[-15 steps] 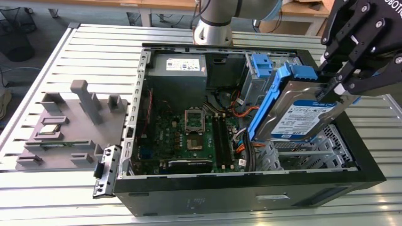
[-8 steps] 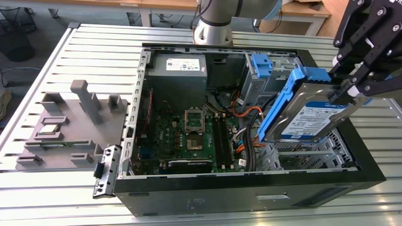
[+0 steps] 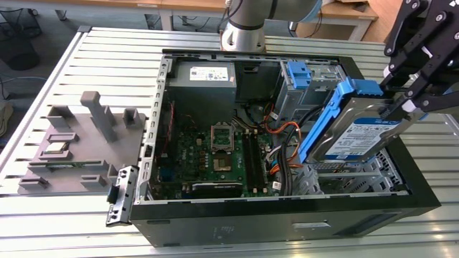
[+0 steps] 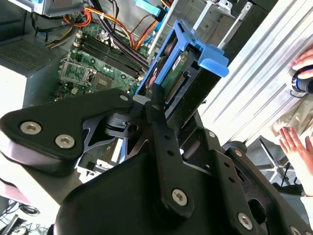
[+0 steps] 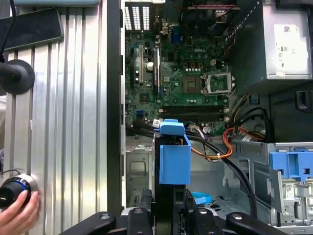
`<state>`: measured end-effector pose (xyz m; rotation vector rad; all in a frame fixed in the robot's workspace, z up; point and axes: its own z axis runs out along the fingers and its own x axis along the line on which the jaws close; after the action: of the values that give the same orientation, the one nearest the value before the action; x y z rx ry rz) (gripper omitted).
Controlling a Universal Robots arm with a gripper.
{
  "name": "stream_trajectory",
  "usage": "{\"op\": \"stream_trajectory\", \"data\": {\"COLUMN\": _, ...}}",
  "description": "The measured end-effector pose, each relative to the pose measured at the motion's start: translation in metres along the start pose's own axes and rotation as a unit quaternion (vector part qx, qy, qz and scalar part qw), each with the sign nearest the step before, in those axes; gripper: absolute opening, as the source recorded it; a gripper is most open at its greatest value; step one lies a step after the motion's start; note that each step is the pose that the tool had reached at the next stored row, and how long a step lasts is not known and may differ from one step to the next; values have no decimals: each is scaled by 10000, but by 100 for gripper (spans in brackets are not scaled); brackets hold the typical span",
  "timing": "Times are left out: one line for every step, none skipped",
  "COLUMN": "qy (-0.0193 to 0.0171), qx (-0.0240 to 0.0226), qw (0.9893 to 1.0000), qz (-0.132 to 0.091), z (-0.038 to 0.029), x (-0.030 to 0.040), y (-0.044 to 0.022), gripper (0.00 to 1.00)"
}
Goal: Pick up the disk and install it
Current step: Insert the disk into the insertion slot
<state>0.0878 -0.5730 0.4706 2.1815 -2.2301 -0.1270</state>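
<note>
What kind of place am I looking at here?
Probably a robotics lab or test workshop. An open computer case lies on a slotted aluminium table, a robot arm stands behind the case, and its gripper holds a disk over the case.

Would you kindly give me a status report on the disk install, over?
Gripper shut on disk. Disk tilted, held over the open case, not yet seated. Cables run close beside it.

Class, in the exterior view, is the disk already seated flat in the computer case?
No: the disk is held steeply tilted over the open computer case, clamped by the gripper.
</note>
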Motion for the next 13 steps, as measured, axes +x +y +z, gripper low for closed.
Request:
{"op": "stream_trajectory", "data": {"qy": -3, "qx": 3, "qw": 10000, "qz": -36, "z": 1, "x": 0, "y": -1, "gripper": 35}}
{"op": "stream_trajectory", "data": {"qy": -9, "qx": 6, "qw": 10000, "qz": -74, "z": 3, "x": 0, "y": -1, "gripper": 35}}
{"op": "stream_trajectory", "data": {"qy": -17, "qx": 11, "qw": 9999, "qz": -112, "z": 4, "x": 0, "y": -2, "gripper": 35}}
{"op": "stream_trajectory", "data": {"qy": -27, "qx": 17, "qw": 9999, "qz": -150, "z": 5, "x": 0, "y": -2, "gripper": 35}}
{"op": "stream_trajectory", "data": {"qy": -38, "qx": 23, "qw": 9998, "qz": -185, "z": 5, "x": 0, "y": -2, "gripper": 35}}
{"op": "stream_trajectory", "data": {"qy": -41, "qx": 27, "qw": 9998, "qz": -200, "z": 5, "x": 0, "y": -1, "gripper": 35}}
{"op": "stream_trajectory", "data": {"qy": -41, "qx": 28, "qw": 9998, "qz": -203, "z": 6, "x": 0, "y": -1, "gripper": 35}}
{"op": "stream_trajectory", "data": {"qy": -40, "qx": 28, "qw": 9998, "qz": -203, "z": 5, "x": 0, "y": -1, "gripper": 35}}
{"op": "stream_trajectory", "data": {"qy": -41, "qx": 28, "qw": 9998, "qz": -204, "z": 6, "x": 0, "y": -1, "gripper": 35}}
{"op": "stream_trajectory", "data": {"qy": -40, "qx": 28, "qw": 9998, "qz": -204, "z": 5, "x": 0, "y": -1, "gripper": 35}}
{"op": "stream_trajectory", "data": {"qy": -42, "qx": 28, "qw": 9998, "qz": -204, "z": 5, "x": 0, "y": -1, "gripper": 35}}
{"op": "stream_trajectory", "data": {"qy": -43, "qx": 28, "qw": 9998, "qz": -204, "z": 6, "x": 0, "y": -6, "gripper": 35}}
{"op": "stream_trajectory", "data": {"qy": -44, "qx": 28, "qw": 9998, "qz": -204, "z": 7, "x": 0, "y": -15, "gripper": 35}}
